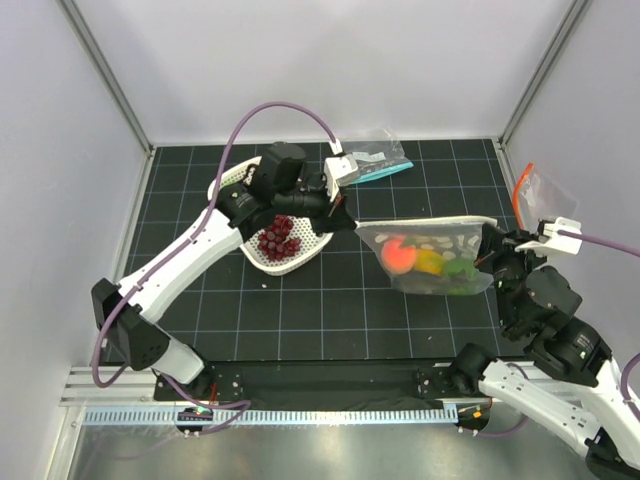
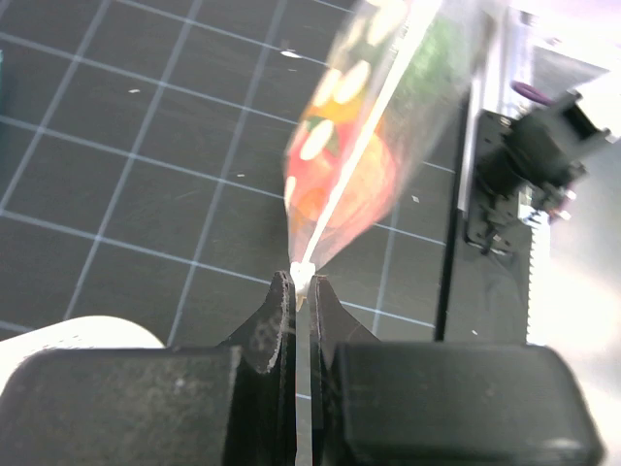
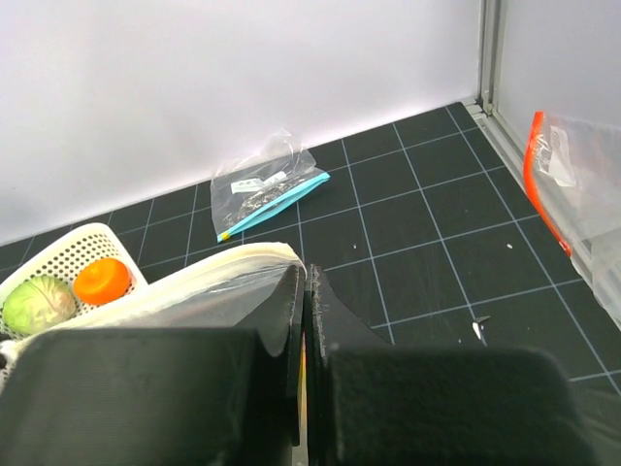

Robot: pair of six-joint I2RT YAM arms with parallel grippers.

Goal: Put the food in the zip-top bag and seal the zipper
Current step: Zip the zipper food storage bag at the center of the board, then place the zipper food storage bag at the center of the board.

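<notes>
White walls [image 1: 330, 70] stand on three sides of a black mat [image 1: 330, 310] with a thin grid of lines. Over the right half of this mat the zip-top bag [image 1: 435, 250] is held stretched between the two arms, clear with white oval dots. Its zipper [image 1: 425, 224] runs as a pale strip along the top edge, from one gripper to the other; I cannot tell if it is pressed closed.

Inside the bag lie an orange piece [image 1: 398, 256], a yellow piece [image 1: 430, 263] and a dark green piece [image 1: 462, 270], close together in the lower part.

The left gripper [image 1: 340, 215] is closed on the left end of the zipper strip; in the left wrist view its fingertips [image 2: 281, 291] pinch the white corner with no gap. The right gripper [image 1: 490, 245] is closed on the right end of the bag, and in the right wrist view the plastic passes between its fingers [image 3: 291, 291].

Left of the bag, partly under the left arm, stands a white basket [image 1: 232, 180] with purple grapes [image 1: 278, 238] in it. The right wrist view shows in this basket also an orange fruit [image 3: 102, 280] and a pale green vegetable [image 3: 37, 303], side by side.

Near the back wall lies a small clear bag [image 1: 375, 160] with a teal strip. A clear bag with an orange strip [image 1: 540, 195] lies at the right wall.
</notes>
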